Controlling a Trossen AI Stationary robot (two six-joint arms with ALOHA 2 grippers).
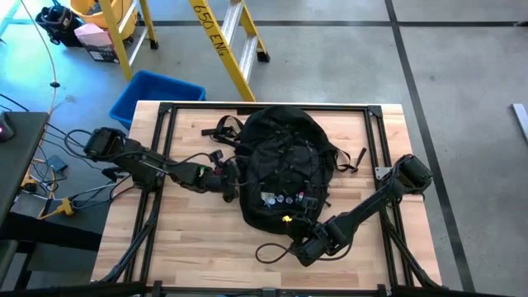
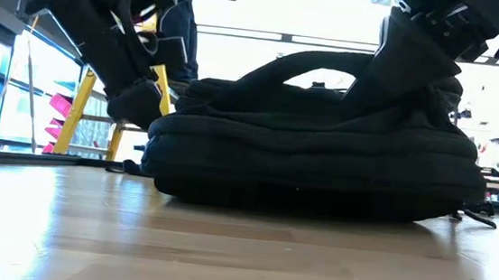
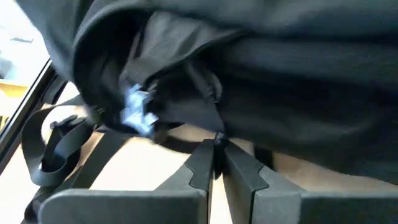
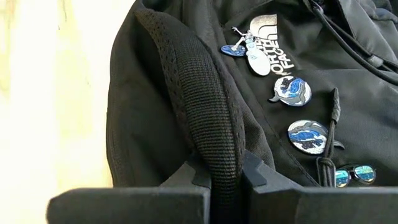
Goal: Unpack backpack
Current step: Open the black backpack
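Backpack [image 1: 285, 161]: matt black woven cloth, smoother on the front panel, with a coarse open mesh weave on the padded handle [image 4: 205, 124] pinched in my right gripper [image 4: 225, 180]; its badges [image 4: 292, 90] look glossy, enamel-like, and the cord [image 4: 328, 134] beside them is smooth and dull. Table [image 1: 198, 239]: pale wood planks with visible grain and a soft sheen, edged by a matt black frame [image 1: 264, 107]. My fingers [image 3: 245, 174] read as matt dark plastic, smooth-faced.
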